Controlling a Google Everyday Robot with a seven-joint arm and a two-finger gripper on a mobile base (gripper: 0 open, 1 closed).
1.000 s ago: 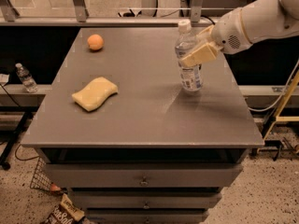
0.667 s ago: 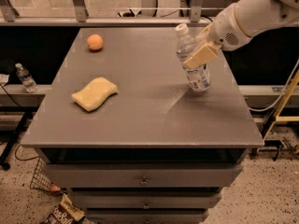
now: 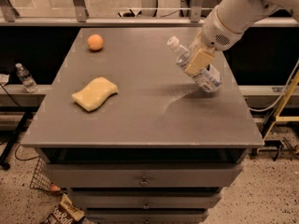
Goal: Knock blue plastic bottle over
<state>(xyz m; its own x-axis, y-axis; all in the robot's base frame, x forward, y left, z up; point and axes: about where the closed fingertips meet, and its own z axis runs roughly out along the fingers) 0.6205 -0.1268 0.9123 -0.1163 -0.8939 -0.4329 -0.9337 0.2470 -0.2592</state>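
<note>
The blue plastic bottle point(image 3: 205, 77), clear with a white cap and a blue-and-white label, leans steeply to the left on the right side of the grey table point(image 3: 140, 120); its cap points up-left and its base rests on the tabletop. My gripper point(image 3: 198, 59) is pressed against the bottle's middle, with a tan finger pad lying across its body. The white arm comes in from the upper right.
A yellow sponge point(image 3: 95, 94) lies on the left of the table. An orange ball point(image 3: 95, 42) sits at the far left corner. A small clear bottle point(image 3: 25, 77) stands on a ledge left of the table. Drawers are below the front edge.
The bottle has gone from upright to tilting steeply left, its base sliding right. My gripper has moved with it, staying on its middle.
</note>
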